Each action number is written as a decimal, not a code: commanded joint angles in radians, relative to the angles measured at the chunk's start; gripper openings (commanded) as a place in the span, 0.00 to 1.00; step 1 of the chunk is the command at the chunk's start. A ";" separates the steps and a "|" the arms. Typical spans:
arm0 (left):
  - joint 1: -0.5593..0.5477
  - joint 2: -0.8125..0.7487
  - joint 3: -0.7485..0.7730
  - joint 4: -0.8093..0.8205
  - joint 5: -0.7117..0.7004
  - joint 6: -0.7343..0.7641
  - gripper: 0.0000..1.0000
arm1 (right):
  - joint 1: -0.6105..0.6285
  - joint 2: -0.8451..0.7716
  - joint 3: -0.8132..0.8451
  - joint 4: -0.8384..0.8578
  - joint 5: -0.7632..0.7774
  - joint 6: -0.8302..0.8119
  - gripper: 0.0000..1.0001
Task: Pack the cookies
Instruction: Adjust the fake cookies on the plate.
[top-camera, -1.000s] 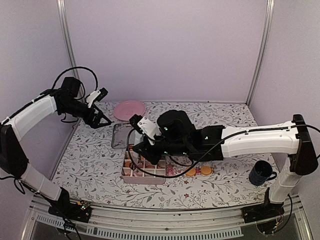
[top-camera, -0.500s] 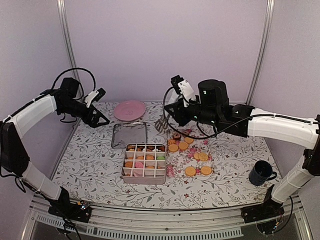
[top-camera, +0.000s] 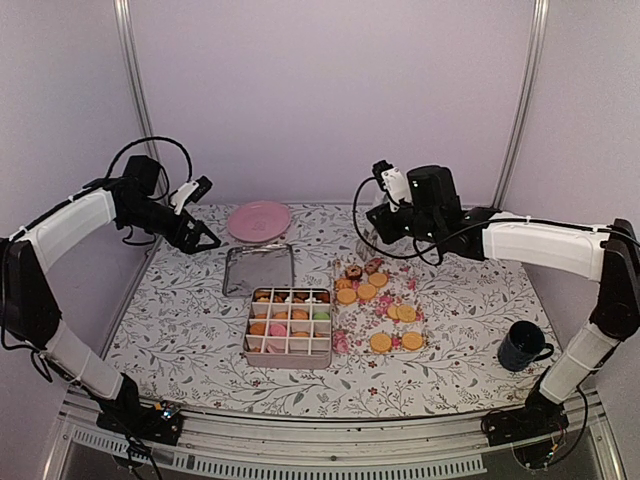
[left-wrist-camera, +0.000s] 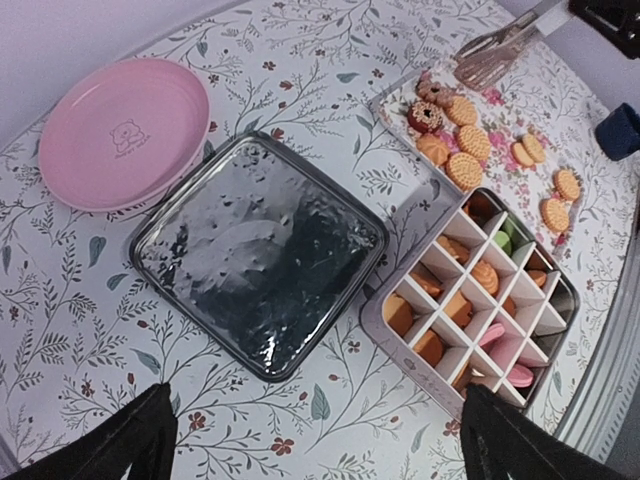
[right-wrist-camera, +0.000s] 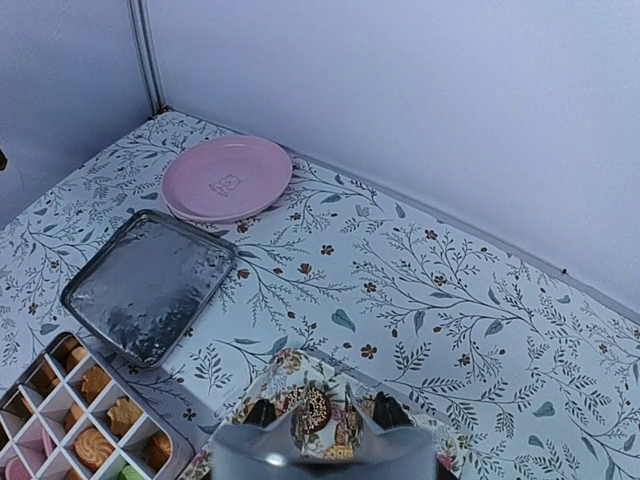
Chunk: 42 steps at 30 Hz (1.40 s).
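**Right hand grips tongs over the loose cookies, left hand wide and empty**

The cookies lie in two places near the middle of the tabletop. Some sit loose on a flowered tray: golden-orange rounds are spread along it, with a few dark brown ones at its far end. The rest sit in a divided box just left of that tray; orange, pink and one green show in its compartments.

The right hand is raised over the far end of the tray, narrowed on a pair of metal tongs. The tong tips hang near the dark brown cookies, and it cannot be told whether they touch anything.

The left hand is lifted above the far-left tabletop, its fingers spread wide with nothing between them.

A square steel lid lies just beyond the box and a pink plate beyond that. A dark mug stands well apart at the near right
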 joint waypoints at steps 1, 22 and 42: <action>0.009 0.010 0.017 0.018 0.013 -0.008 0.99 | -0.032 0.022 -0.033 0.056 0.005 0.001 0.31; 0.008 0.003 0.009 0.029 0.036 -0.001 0.99 | -0.081 0.044 -0.082 0.081 -0.039 0.056 0.38; 0.007 -0.017 -0.004 0.034 0.050 0.023 0.99 | -0.081 -0.023 -0.185 0.079 -0.077 0.134 0.45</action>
